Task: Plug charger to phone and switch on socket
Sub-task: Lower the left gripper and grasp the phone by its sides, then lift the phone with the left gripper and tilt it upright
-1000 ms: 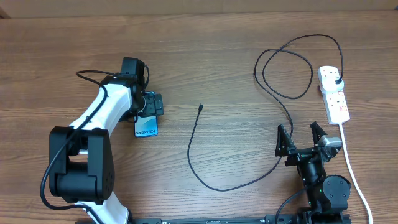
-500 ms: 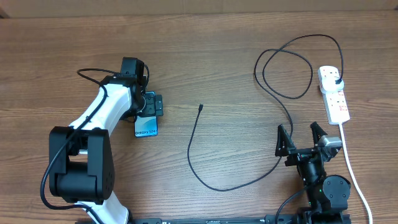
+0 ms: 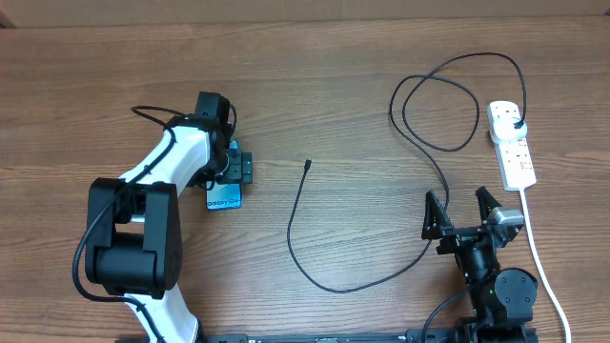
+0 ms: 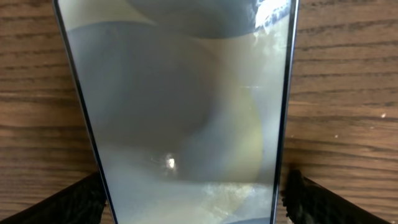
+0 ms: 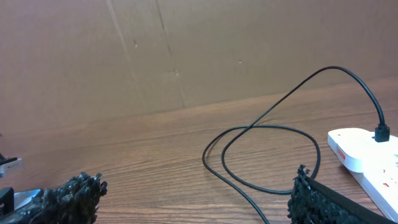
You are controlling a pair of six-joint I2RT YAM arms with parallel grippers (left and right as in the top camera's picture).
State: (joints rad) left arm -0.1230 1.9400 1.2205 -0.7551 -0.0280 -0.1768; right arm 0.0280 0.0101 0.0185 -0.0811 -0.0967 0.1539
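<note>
Fingers (image 4: pixel 81 200) of the left gripper (image 3: pixel 232 164) sit one on each long edge of the phone (image 3: pixel 224 197), set about as wide as the phone itself and right up against its black sides, though from where I stand I cannot tell whether they are actually pinching it or only bracketing it. The phone lies flat and screen up on the table (image 3: pixel 334 76), its far end under the wrist and its labelled end poking out towards the robot. It looks to me like a stiff, slim slab with slick glass, so the narrow edges are the only sensible place to grip, and firmly, or it may skate on the wood. A little way to its right lies the connector tip (image 3: pixel 308 164) of the charger (image 3: pixel 295 238), loose on the table and well apart from the phone; the thin black cable curves round towards the robot, then loops over to its plug (image 3: pixel 518 125), already seated in the socket (image 3: pixel 513 152) at the right edge. That cable should be light and floppy, so I would take it just behind the tip, where it is stiff enough to aim. The right gripper (image 3: pixel 461 211) hangs near the robot's base with its jaws spread wide and nothing between them, the white cord (image 3: pixel 538 257) running past beside it
</note>
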